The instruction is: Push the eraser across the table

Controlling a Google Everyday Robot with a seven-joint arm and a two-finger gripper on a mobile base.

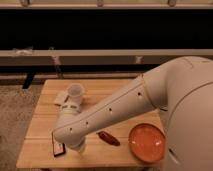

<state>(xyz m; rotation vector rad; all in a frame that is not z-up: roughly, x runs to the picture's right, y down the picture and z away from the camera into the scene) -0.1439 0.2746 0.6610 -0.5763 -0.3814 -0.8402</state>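
Note:
The eraser (pixel 58 146), a small black block with a red-and-white face, lies near the front left corner of the light wooden table (pixel 40 125). Its right side is partly hidden by my arm. My white arm reaches from the right across the table and down to the front left. My gripper (pixel 78 145) hangs at the arm's low end, just right of the eraser and well above the tabletop. The arm's wrist covers most of the gripper.
A dark red-brown oblong thing (pixel 108 138) lies right of the gripper. An orange plate (pixel 147 142) sits at the front right. A clear cup (pixel 75 91) and a pale beige pad (pixel 61 98) stand at the back left. A dark shelf runs behind the table.

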